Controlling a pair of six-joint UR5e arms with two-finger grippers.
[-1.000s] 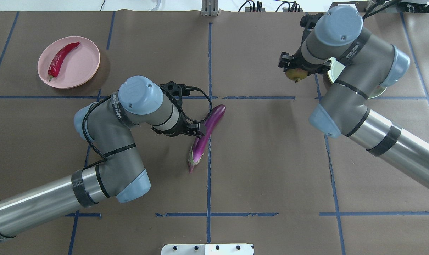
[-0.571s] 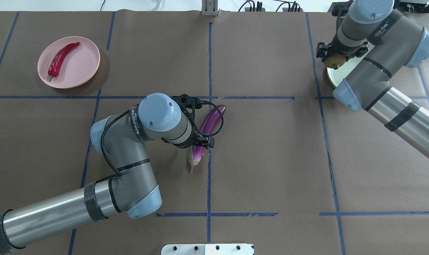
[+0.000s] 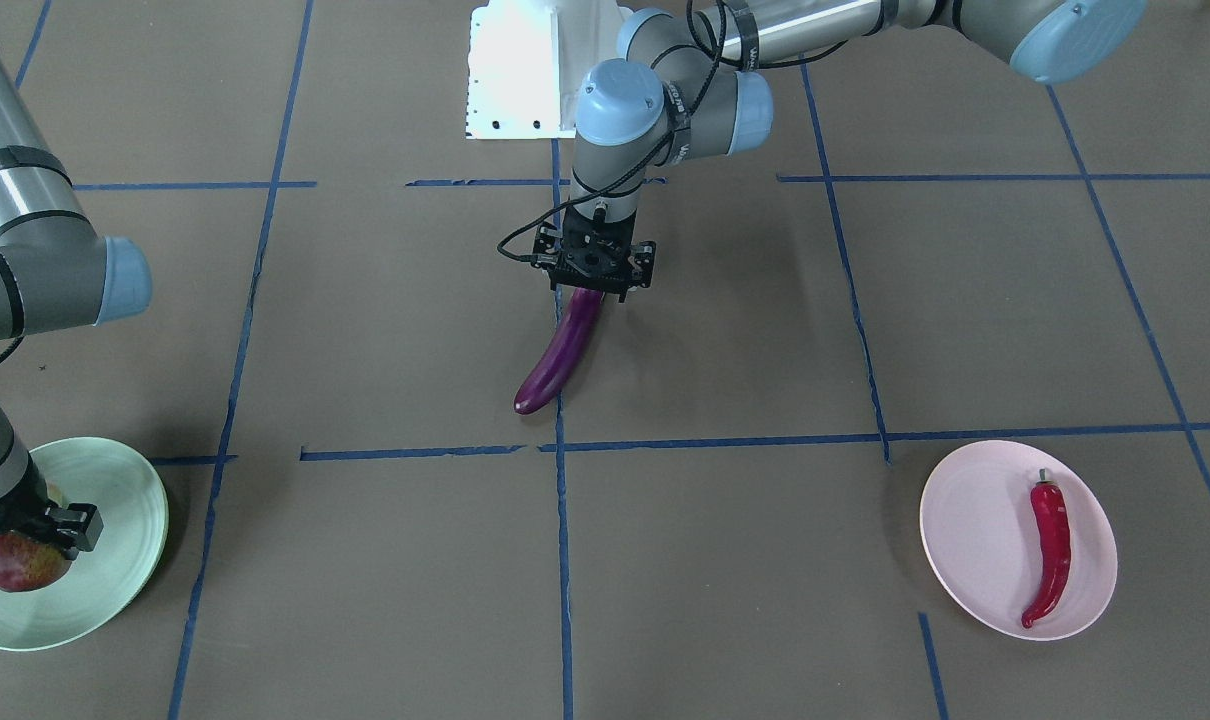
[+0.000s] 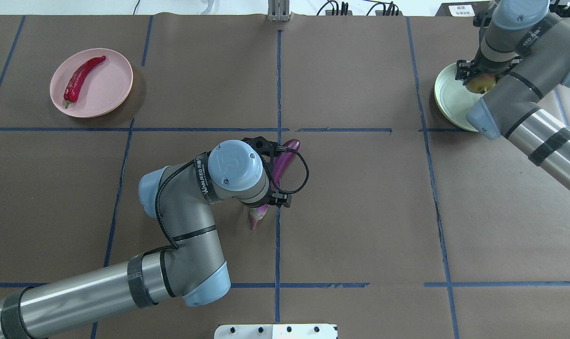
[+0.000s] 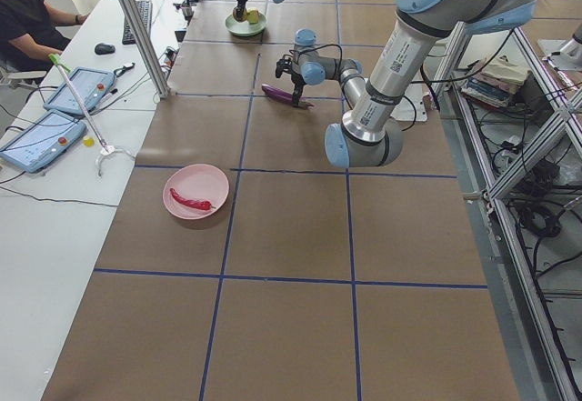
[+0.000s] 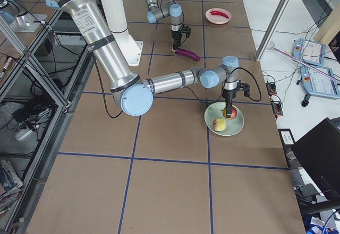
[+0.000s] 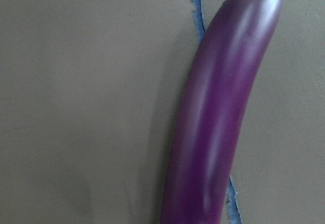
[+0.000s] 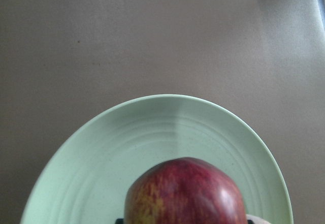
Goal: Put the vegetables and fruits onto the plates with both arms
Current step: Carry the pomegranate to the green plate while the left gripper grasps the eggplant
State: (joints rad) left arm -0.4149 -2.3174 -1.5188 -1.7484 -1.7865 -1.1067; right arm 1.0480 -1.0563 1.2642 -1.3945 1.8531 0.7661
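Note:
The purple eggplant [image 4: 285, 154] lies on the brown table near its middle; it also shows in the front view [image 3: 557, 358] and fills the left wrist view [image 7: 218, 132]. My left gripper [image 3: 592, 290] hangs straight down over its stem end, jaws open on either side of it. My right gripper [image 4: 479, 81] is starting to open around the red-yellow pomegranate [image 8: 185, 193] over the mint green plate [image 4: 447, 101]. A pale green-yellow ball [image 6: 218, 123] lies on that plate. The red chili [image 4: 80, 77] lies on the pink plate [image 4: 113, 89].
The white base block [image 4: 275, 331] stands at the table's near edge. Blue tape lines cross the brown table cover. In the exterior left view, a desk with tablets [image 5: 41, 137] and a seated person stand beyond the far side.
My left gripper has moved right, from beside the eggplant to over its stem half. My right arm has carried the pomegranate right, to above the green plate.

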